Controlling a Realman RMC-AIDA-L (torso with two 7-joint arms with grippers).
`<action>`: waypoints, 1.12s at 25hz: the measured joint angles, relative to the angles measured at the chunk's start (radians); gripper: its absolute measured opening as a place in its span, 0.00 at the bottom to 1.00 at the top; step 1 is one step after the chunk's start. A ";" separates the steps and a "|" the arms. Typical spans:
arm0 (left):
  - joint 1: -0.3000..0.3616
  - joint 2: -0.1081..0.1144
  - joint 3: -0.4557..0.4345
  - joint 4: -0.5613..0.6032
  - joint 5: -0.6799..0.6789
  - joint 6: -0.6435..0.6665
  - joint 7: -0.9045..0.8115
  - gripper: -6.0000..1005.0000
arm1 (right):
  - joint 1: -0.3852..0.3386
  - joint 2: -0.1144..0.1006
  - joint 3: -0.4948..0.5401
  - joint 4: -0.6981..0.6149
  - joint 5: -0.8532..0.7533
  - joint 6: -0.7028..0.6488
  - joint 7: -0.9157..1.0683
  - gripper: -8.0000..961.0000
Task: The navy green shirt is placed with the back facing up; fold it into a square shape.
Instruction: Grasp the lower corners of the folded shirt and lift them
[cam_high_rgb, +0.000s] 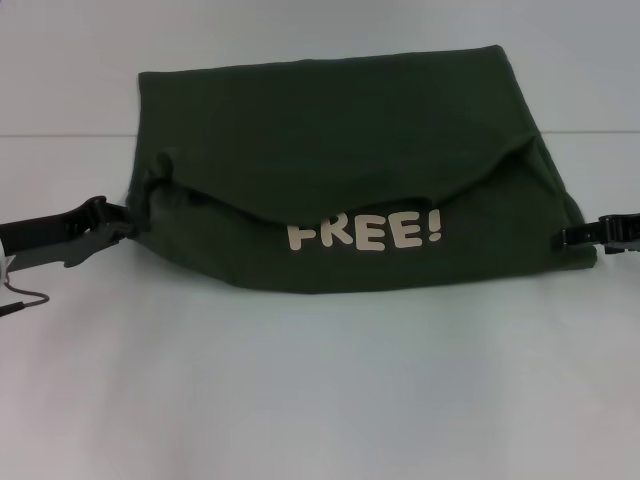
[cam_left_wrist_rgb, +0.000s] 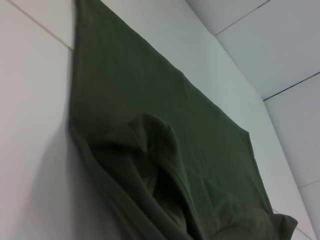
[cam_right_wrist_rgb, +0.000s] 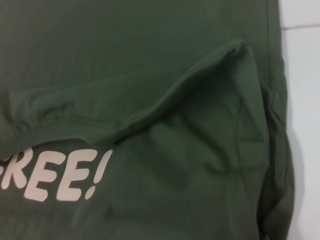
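Two hands flank the navy green shirt, which lies mid-frame on the white bench, long axis left-right. Left hand and right hand touch opposite edges, equally near; the left's fingers are shut, the right's finger spread cannot be told.

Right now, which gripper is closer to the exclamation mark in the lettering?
The right gripper, at the navy green shirt's right edge; the left gripper sits at the left edge.

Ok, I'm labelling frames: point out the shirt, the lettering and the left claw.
shirt (cam_high_rgb: 330, 110), head view, plain upper panel.
lettering (cam_high_rgb: 365, 235), head view, middle letters.
left claw (cam_high_rgb: 112, 226), head view, tip at the shirt's edge.
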 joint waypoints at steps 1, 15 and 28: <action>0.001 -0.001 0.000 0.000 -0.001 0.000 0.000 0.01 | 0.000 0.005 -0.002 0.000 0.000 0.010 -0.001 0.99; 0.004 -0.001 -0.001 0.000 -0.005 0.000 0.000 0.01 | 0.013 0.018 -0.037 0.018 0.002 0.049 0.023 0.82; 0.002 0.002 0.000 0.000 0.002 -0.002 -0.001 0.01 | 0.014 0.014 -0.041 0.015 0.001 0.046 0.024 0.28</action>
